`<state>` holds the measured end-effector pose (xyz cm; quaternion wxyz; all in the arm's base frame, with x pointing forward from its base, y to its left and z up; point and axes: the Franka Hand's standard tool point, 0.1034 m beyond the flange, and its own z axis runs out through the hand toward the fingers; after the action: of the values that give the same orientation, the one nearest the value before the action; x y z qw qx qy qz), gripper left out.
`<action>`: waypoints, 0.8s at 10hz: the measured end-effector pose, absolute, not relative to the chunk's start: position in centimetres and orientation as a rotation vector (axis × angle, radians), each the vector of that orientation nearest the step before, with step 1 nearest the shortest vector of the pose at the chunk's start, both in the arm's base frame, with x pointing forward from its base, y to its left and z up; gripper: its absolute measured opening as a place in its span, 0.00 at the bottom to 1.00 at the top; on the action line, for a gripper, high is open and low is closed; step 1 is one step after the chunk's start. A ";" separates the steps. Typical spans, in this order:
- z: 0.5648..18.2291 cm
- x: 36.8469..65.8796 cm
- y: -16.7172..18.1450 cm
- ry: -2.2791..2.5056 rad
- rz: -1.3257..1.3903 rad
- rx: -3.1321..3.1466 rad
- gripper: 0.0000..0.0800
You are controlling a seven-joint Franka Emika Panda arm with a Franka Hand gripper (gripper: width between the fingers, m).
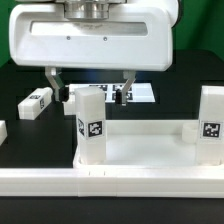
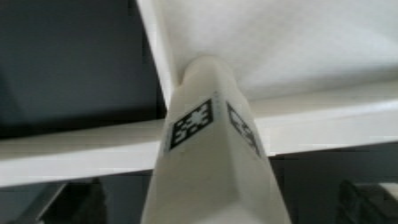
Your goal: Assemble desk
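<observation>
The end effector (image 1: 90,96) hangs wide open and empty, the upright leg (image 1: 90,125) between its jaws, probably mid-screwing; next: clamp squarely, twist.

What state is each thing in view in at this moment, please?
Claw: open, straddling the middle leg, not gripping.
Middle leg: upright on the tabletop.
Leg at the exterior view's right: upright on the tabletop.
Loose leg: lying on its side on the table.
Tabletop: lying flat.

The hand (image 1: 90,96) points straight down from above, its two fingers (image 1: 54,83) spread wide apart.
</observation>
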<state>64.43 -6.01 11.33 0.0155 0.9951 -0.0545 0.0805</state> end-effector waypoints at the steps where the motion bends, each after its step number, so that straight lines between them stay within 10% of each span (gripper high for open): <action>1: 11.3 64.4 -6.1 -0.067 0.247 3.094 0.81; 7: 11.2 64.4 -6.2 0.300 0.239 3.060 0.80; 8: 11.2 64.4 -6.2 0.280 0.240 3.063 0.58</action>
<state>64.38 -6.23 11.22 0.0280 0.9924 0.0908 0.0777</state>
